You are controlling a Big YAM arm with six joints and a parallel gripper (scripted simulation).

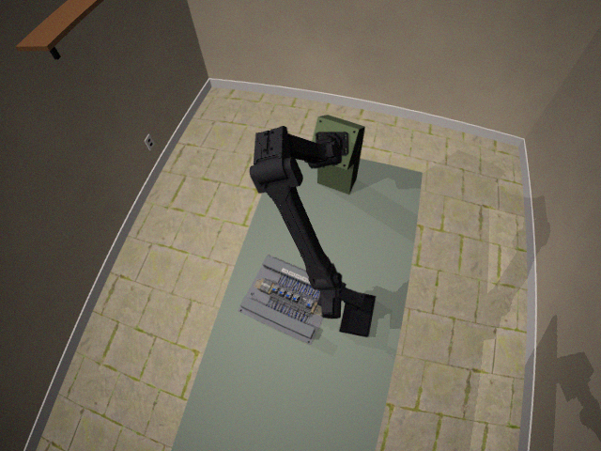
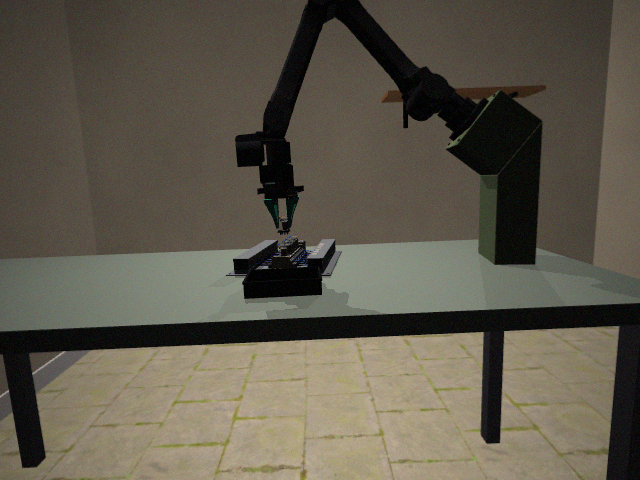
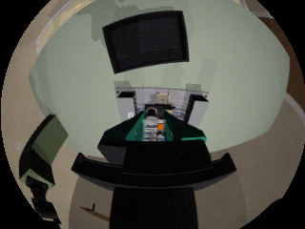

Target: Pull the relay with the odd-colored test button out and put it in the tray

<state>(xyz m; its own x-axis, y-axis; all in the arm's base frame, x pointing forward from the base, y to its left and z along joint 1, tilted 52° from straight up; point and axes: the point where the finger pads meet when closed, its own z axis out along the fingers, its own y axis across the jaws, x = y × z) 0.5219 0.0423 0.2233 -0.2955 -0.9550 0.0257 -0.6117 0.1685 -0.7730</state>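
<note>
My gripper point(image 2: 283, 225) point(image 3: 153, 114) is shut on a small relay point(image 2: 283, 225) point(image 3: 155, 130) with an orange test button. It holds the relay in the air above the near end of the relay panel point(image 1: 271, 318) point(image 2: 325, 253) point(image 3: 193, 107). In the top view the arm hides the fingers. The relays point(image 1: 290, 295) left in the panel's sockets have blue buttons. The black tray point(image 1: 358, 315) point(image 2: 281, 285) point(image 3: 147, 40) stands open side up on the bench point(image 1: 271, 402) point(image 2: 129, 289), just past that end of the panel.
The arm's green mount block point(image 1: 338, 154) point(image 2: 509, 175) stands at the far end of the bench. The bench edges drop to a tiled floor point(image 1: 146, 272). A wooden shelf point(image 1: 53, 23) hangs on the wall.
</note>
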